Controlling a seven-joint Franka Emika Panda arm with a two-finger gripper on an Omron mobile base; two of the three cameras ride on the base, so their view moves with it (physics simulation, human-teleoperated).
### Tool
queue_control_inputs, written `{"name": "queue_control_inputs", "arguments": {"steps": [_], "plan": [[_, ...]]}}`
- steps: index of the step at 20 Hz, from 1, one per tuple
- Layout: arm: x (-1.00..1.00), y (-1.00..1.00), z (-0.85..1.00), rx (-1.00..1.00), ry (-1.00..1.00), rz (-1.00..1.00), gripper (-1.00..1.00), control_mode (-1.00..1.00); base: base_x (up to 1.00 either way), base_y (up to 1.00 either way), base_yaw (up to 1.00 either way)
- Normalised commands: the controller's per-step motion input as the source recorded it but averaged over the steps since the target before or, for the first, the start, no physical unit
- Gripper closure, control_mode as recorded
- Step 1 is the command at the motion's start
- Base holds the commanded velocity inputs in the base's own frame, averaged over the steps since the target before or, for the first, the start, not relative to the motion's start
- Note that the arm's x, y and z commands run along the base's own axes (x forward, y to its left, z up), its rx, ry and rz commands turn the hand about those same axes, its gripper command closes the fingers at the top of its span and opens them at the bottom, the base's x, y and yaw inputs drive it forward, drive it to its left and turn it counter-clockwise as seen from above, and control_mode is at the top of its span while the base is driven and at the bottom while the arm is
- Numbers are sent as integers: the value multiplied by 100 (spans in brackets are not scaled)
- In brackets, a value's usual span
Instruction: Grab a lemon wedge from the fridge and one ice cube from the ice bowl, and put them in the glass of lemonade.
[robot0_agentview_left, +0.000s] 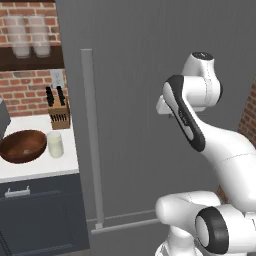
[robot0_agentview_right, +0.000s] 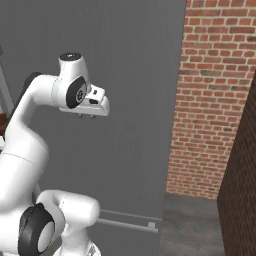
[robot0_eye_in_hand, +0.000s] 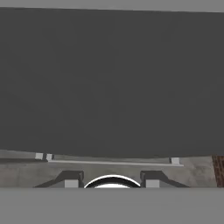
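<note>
Matt grey fridge (robot0_agentview_left: 150, 75) (ice bowl (robot0_agentview_left: 22, 146): glossy wood).

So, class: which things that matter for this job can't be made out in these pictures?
- Lemon wedge: hidden behind the shut fridge door, in both base views and the hand view.
- Ice cube: too small to tell inside the ice bowl, left base view.
- Gripper: its fingers are too small to judge, right base view.

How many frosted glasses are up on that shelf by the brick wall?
2: the left frosted glass and the right frosted glass, side by side on the wooden shelf; the frame edge may hide others.
</note>
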Motion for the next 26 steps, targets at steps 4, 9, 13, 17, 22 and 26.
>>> {"name": "queue_control_inputs", "arguments": {"steps": [4, 9, 13, 17, 22, 26], "plan": [[-9, -3, 0, 0, 0, 0, -100, -100, 0, 0, 0], [-33, 0, -10, 0, 0, 0, -100, -100, 0, 0, 0], [-2, 60, -13, -3, 0, 0, -100, -100, 0, 0, 0], [1, 25, -5, -2, 0, 0, -100, 100, 1, 75, 0], [0, 0, 0, 0, 0, 0, -100, 100, -3, 47, 0], [0, 0, 0, 0, 0, 0, -100, 100, 0, 2, 0]]}}
